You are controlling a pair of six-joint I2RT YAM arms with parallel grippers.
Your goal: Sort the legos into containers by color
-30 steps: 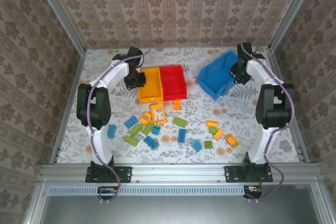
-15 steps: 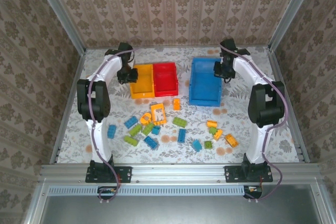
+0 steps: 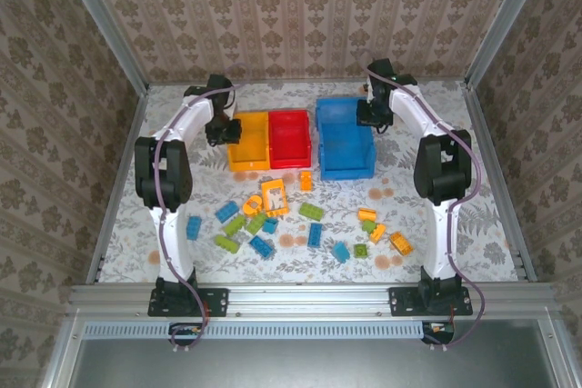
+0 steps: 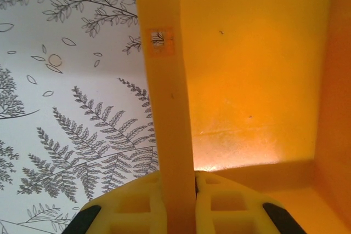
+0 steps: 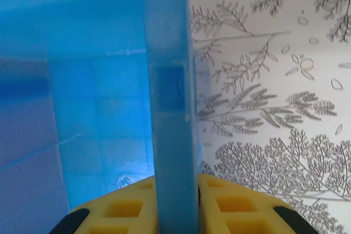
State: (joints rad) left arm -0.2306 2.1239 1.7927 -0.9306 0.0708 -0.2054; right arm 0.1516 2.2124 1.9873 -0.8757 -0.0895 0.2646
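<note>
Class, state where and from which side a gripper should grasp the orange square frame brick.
Judging from overhead: pinch one side bar of the orange frame from above, with one finger through its open centre, since it seems to lie flat.

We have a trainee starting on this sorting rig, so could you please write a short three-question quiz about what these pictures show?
1. True or false: the left pincer is shut on a wall of the yellow-orange bin.
2. Fill in: the right pincer clamps a wall of the ___ bin.
3. Where do the legos lie? A) inside a bin B) on the table C) between a pincer's fingers.
Key: 1 true; 2 blue bin; 3 B.
</note>
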